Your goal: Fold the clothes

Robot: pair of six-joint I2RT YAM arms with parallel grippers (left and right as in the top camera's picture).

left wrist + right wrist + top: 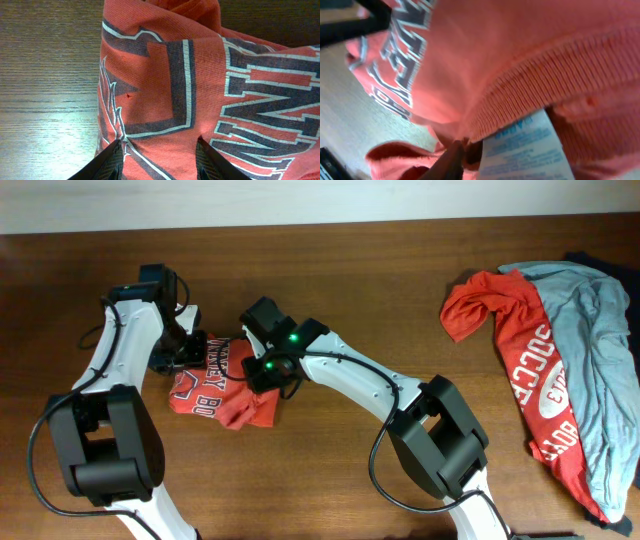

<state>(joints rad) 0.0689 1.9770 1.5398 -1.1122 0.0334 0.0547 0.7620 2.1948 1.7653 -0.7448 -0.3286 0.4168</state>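
Observation:
A red shirt [215,388] with dark and white lettering lies crumpled on the table, left of centre. My left gripper [186,348] is at its left edge. In the left wrist view its fingers [159,152] are open and spread over the printed cloth [170,80]. My right gripper [270,370] is at the shirt's upper right part. In the right wrist view it [465,150] is closing on the ribbed collar [530,95] beside a white label [525,150]. One finger is hidden by cloth.
A pile of clothes lies at the table's right edge: a red shirt with "SOCCER" print [530,360], a grey shirt [592,330] over it and a dark garment [600,262] behind. Bare wooden table [360,270] lies between pile and arms.

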